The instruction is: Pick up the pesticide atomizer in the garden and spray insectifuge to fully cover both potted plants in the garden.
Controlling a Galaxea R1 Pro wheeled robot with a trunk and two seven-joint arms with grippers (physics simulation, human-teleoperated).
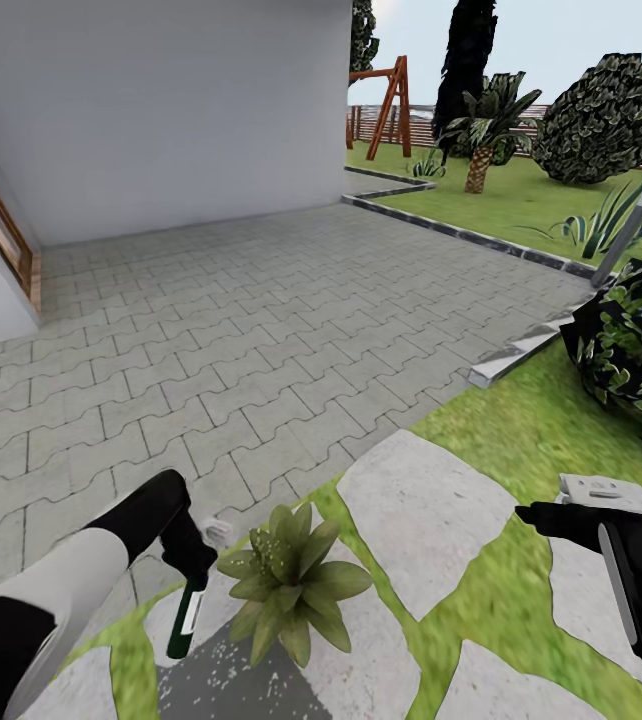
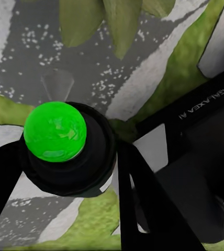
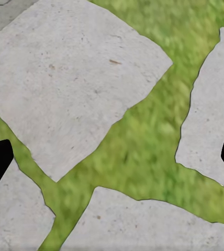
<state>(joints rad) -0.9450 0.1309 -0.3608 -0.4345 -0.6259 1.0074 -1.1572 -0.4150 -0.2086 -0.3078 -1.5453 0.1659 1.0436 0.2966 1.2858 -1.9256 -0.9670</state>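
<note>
Head view | left jaws (image 1: 193,562) clamp pesticide atomizer (image 1: 185,618) | right jaws (image 3: 112,157) wide, empty

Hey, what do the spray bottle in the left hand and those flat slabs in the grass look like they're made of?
Spray bottle: likely glossy dark plastic with a white label; its button top looks green. Slabs: pale, speckled, irregular, probably rough matte stone.

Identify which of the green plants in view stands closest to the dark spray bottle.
The small broad-leaved rosette on the stepping stone, right beside the held dark spray bottle; the palm and bushes stand far off.
</note>
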